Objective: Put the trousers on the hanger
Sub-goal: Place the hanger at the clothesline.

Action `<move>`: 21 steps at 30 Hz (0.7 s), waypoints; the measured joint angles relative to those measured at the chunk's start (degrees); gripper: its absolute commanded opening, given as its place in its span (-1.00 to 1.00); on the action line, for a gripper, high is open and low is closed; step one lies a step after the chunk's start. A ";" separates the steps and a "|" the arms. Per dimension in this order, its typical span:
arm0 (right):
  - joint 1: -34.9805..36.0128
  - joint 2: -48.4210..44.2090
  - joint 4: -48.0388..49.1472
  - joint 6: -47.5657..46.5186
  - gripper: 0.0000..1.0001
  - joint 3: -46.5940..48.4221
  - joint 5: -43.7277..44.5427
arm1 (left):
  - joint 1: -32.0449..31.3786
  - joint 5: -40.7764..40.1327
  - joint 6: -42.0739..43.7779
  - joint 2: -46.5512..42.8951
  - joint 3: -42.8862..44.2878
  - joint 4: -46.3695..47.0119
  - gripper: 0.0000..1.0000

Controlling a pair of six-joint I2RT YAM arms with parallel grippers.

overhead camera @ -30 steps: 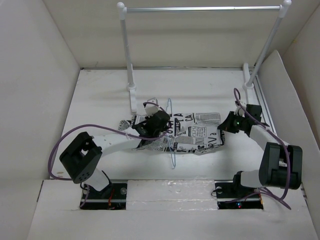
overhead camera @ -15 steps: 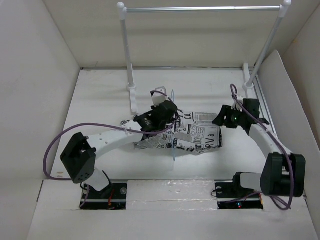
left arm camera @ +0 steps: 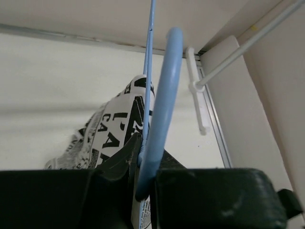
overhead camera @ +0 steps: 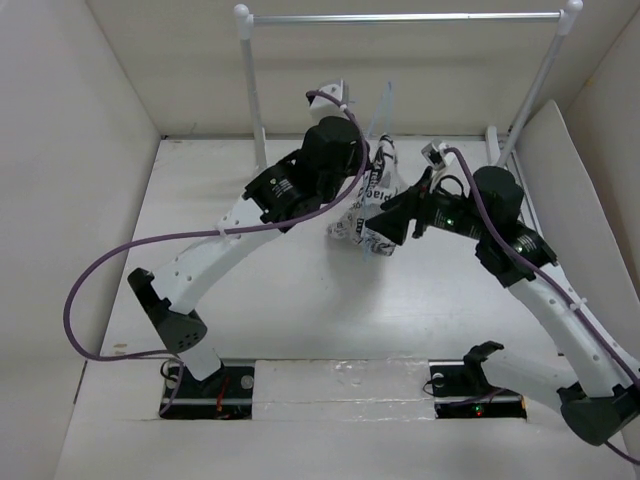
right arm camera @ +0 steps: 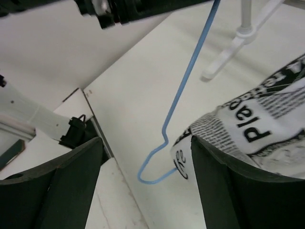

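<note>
My left gripper [overhead camera: 352, 150] is raised above the back of the table, shut on the hook of the pale blue hanger [left arm camera: 164, 109]. The thin wire [overhead camera: 384, 104] rises beside it in the top view. The trousers [overhead camera: 368, 205], white with black newsprint lettering, hang bunched over the hanger's lower bar, off the table. In the left wrist view the trousers [left arm camera: 114, 133] show just beyond my left gripper [left arm camera: 145, 167]. My right gripper [overhead camera: 397, 216] stands open right beside the hanging fabric. In the right wrist view the hanger's corner [right arm camera: 153, 175] lies between the fingers of my right gripper [right arm camera: 145, 143], and the trousers [right arm camera: 257, 124] rest against the right finger [right arm camera: 238, 191].
A silver rail [overhead camera: 400, 17] on two white posts [overhead camera: 254, 110] spans the back of the table. White walls close in on three sides. A post's foot [right arm camera: 233, 47] shows in the right wrist view.
My left arm lifted the hanger and trousers off the table, up and toward the back. My right gripper opened, let go of the fabric and swung left and up beside the hanging trousers.
</note>
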 measured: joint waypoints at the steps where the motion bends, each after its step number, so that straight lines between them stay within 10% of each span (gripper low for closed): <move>1: 0.79 0.92 0.20 0.66 0.59 0.96 0.11 | -0.02 0.42 0.63 1.11 3.37 -0.83 -1.00; 7: 2.58 8.31 2.97 3.23 0.21 3.21 1.60 | -0.13 2.97 1.92 3.96 10.88 -2.73 -1.00; 11: 3.61 10.51 4.46 5.57 -0.68 3.02 2.23 | -0.31 4.35 2.43 5.77 12.76 -5.20 -1.00; 14: 4.35 10.05 4.57 8.76 -1.00 2.10 4.07 | -0.33 4.63 2.89 7.08 13.51 -5.88 -1.00; 21: 3.56 9.01 8.94 15.61 -1.00 -1.70 3.87 | -0.20 5.01 3.61 7.37 13.51 -6.75 -1.00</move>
